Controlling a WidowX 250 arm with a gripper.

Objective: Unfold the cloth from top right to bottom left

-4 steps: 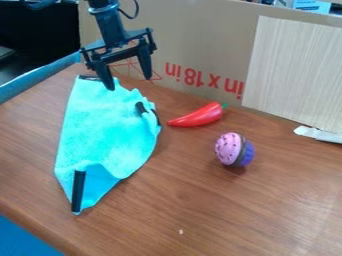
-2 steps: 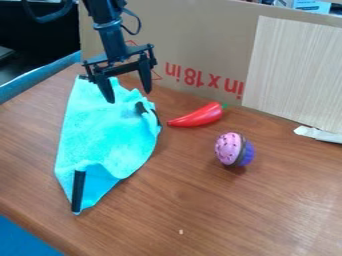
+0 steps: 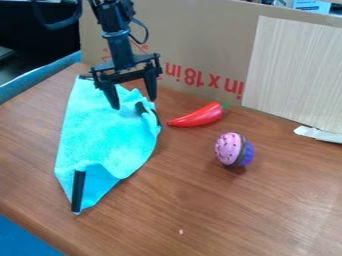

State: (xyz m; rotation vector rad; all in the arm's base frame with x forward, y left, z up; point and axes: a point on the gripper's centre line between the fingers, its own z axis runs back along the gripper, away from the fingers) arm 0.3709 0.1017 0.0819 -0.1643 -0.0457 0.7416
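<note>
The pincer (image 3: 133,103) is hanging with jaws spread wide, gripping nothing; the partly folded turquoise cloth (image 3: 103,140) is lying below it. A red pepper (image 3: 199,116) is resting near the pincer, a toy cupcake (image 3: 230,149) farther off.

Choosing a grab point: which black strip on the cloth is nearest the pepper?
The right-hand strip, just left of the red pepper; the far-left strip and the near strip both lie farther from it.

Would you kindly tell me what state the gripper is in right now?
Gripper: open, holding nothing, over the upper part of the blue cloth.
</note>
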